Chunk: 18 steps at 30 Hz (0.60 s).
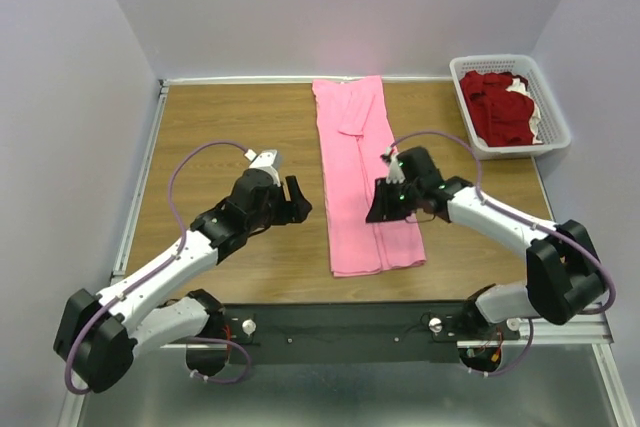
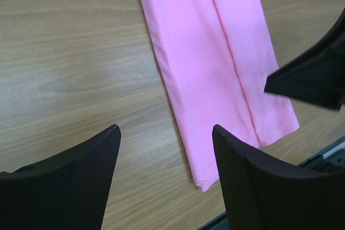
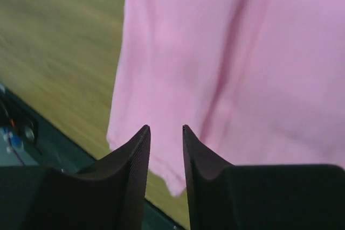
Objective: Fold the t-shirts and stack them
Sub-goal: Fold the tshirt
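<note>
White links (image 1: 160,279), black joints (image 1: 95,339), purple cables (image 1: 190,162), black ribbed end effector fingers (image 3: 129,179)

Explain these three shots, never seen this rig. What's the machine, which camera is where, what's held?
Two robot arms bolted at the near edge of a wooden table. The wide picture is from a fixed camera above and behind them; the other two are from wrist cameras, so the black shapes at the bottom are each arm's own jaws. A pink t-shirt, folded into a long strip, lies mid-table; a white basket at the far right holds dark red shirts. Left arm: jaws wide apart beside the shirt. Right arm: jaws close together over its near end, nothing visibly clamped.
</note>
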Available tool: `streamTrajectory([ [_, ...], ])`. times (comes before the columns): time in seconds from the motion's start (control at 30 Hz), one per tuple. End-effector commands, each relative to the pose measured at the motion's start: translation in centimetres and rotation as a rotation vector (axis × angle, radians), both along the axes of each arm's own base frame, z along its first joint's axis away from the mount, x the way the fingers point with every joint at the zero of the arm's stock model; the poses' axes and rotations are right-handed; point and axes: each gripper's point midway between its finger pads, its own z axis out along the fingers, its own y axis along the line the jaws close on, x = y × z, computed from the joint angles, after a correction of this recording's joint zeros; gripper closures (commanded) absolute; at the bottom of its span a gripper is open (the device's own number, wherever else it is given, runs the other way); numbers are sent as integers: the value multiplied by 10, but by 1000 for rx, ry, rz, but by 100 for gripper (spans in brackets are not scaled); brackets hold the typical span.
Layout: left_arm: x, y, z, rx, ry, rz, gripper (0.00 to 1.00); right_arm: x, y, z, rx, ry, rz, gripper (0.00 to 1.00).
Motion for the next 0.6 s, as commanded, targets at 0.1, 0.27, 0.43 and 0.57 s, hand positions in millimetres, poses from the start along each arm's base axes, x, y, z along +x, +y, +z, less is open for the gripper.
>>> streamTrajectory([
  [0.1,1,-7,-35,115,130,19,23,-74,44,-41,-125,106,123,69],
  [0.27,-1,-3,-45,172,164,17,23,-81,71,-63,-173,172,153,71],
  [0.43,-2,9,-45,209,155,53,23,-91,87,-76,-200,220,152,72],
  [0.57,-5,23,-47,253,154,86,26,-98,119,-82,-199,233,229,72],
])
